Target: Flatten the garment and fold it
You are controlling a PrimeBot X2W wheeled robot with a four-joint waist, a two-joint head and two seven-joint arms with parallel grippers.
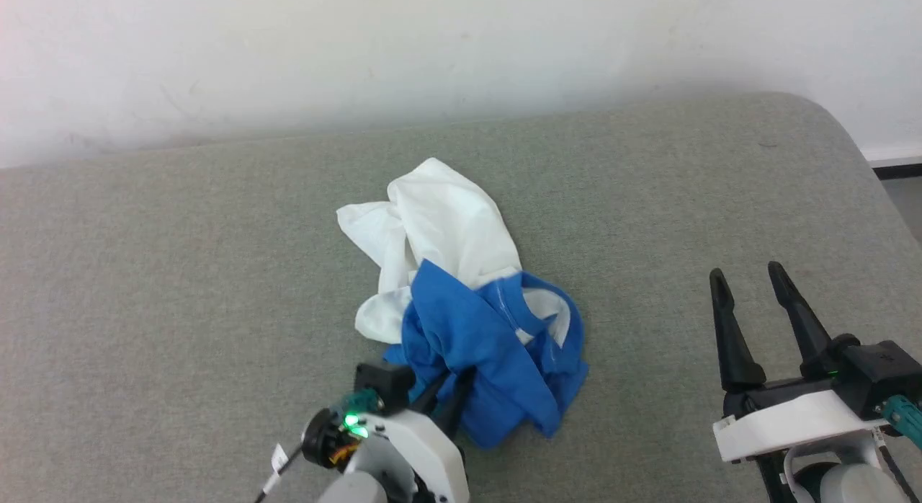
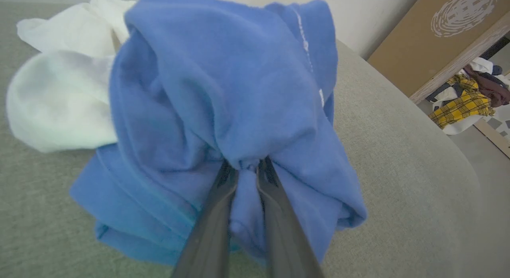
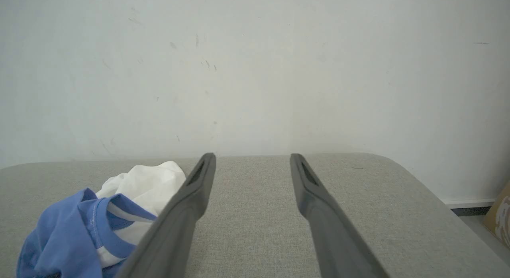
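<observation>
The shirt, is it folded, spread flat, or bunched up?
Bunched up: the shirt lies in a crumpled heap, blue sleeves piled over white body, with the left pincer pinching a blue fold.

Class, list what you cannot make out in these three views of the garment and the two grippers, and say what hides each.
1) Left wrist view: the tips of the left gripper are buried in blue cloth of the garment, so how much is pinched is hidden.
2) Head view: the garment's own folds cover its front and sleeve ends.
3) Left wrist view: the pile of clothes is small and cut off by the right edge.
</observation>
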